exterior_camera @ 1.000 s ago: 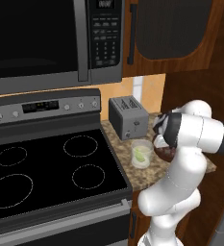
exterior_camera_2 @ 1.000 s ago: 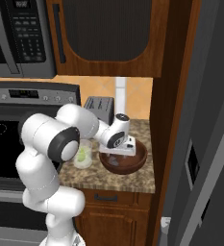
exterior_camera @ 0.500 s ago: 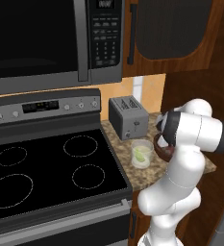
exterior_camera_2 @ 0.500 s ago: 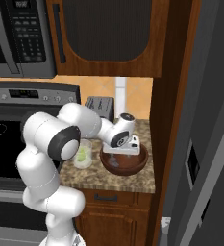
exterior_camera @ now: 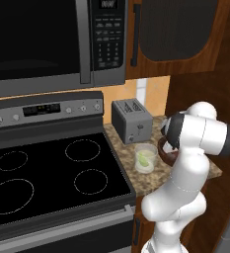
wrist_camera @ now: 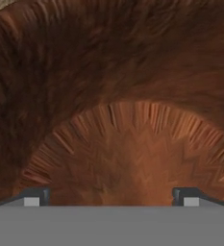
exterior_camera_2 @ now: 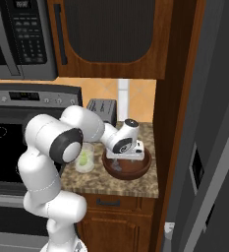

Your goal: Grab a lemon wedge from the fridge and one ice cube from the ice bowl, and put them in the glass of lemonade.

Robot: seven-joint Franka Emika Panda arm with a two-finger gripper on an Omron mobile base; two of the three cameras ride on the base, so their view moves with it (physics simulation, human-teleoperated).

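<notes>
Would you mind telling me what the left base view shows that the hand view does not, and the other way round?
Left base view alone: the stove, microwave, toaster and the glass of lemonade with a lemon wedge in it. Hand view alone: the ice bowl's wood-grained inside from close up, with both fingers spread wide above its floor. Both share that reddish-brown bowl.

Rendered scene, evenly and moderately lit in both base views; no single light source evident. The microwave [exterior_camera: 47, 39] door and stovetop [exterior_camera: 47, 178] read near black with faint sheen, no glare. No clear shadow darkens the wall under the cabinet [exterior_camera_2: 111, 34]. Edges are slightly jagged, no motion blur. In the hand view the bowl [wrist_camera: 113, 96] interior appears as coarse, stretched, smeared brown texture at close range.
</notes>
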